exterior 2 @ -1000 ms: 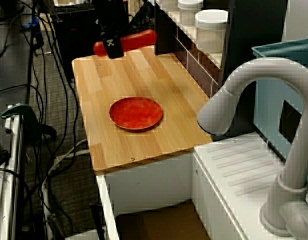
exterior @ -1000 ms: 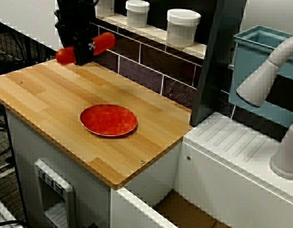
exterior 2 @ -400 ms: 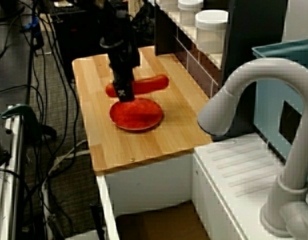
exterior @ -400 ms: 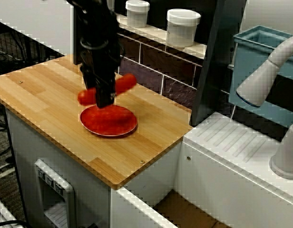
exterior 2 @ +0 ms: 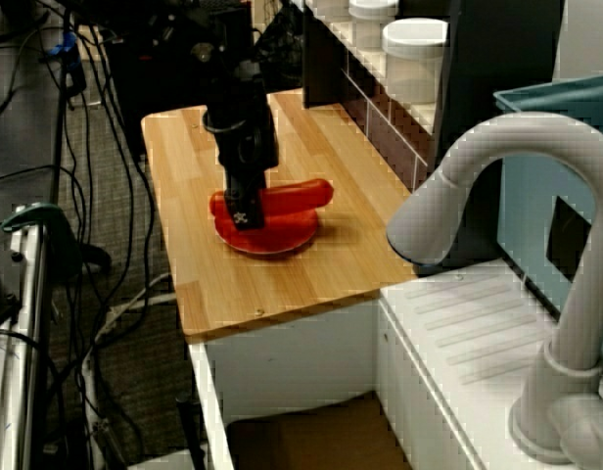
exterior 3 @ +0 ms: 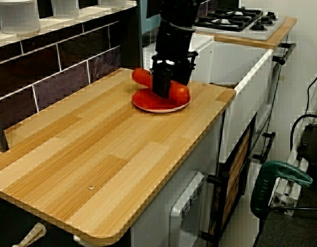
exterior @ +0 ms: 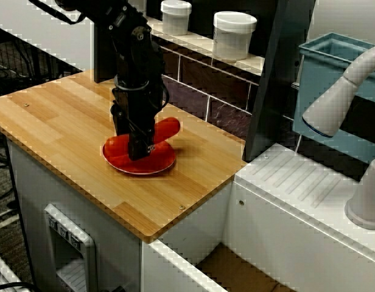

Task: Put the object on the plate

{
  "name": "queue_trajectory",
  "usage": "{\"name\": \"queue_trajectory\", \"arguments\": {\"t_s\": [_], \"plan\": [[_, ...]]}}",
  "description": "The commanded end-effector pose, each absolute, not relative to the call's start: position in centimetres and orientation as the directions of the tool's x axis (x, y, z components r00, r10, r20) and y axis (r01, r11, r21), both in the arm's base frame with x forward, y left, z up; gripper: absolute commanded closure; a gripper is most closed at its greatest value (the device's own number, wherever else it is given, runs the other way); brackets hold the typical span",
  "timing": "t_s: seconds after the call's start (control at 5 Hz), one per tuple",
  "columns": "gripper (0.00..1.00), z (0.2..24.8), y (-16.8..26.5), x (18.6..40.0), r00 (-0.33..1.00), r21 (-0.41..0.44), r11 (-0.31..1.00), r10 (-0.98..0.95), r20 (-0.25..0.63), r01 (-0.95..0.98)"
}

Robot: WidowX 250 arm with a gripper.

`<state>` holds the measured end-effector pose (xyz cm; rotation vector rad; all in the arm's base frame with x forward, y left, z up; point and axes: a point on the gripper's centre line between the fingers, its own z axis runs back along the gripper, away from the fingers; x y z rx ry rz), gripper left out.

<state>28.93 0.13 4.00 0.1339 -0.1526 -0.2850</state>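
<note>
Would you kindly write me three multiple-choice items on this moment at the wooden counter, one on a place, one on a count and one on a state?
1. Where is the red-orange object?
A. over the plate
B. on the tiled shelf
C. in the blue bin

2. How many white-lidded jars stand on the shelf in the view from the counter's front corner?
A. none
B. three
C. five

3. What is the end effector doing?
A. hanging free, far from everything
B. closed on the object
C. gripping the plate's rim

Answers:
1. A, since all three views show the object lying across the plate.
2. B, as three jars stand in a row on the shelf.
3. B, because its fingers straddle the object's middle in the view from the far end of the counter.
</note>
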Motion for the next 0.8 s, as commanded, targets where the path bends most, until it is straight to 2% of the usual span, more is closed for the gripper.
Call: {"name": "queue_trajectory", "arguments": {"t_s": [0.0,0.6], "plan": [[0.0,3.5,0.4,27.4,0.95,0.179,0.946,-0.292,0.114,0.269],[0.0,5.4,1.8,28.1,0.959,0.153,0.961,-0.252,0.13,0.232]]}}
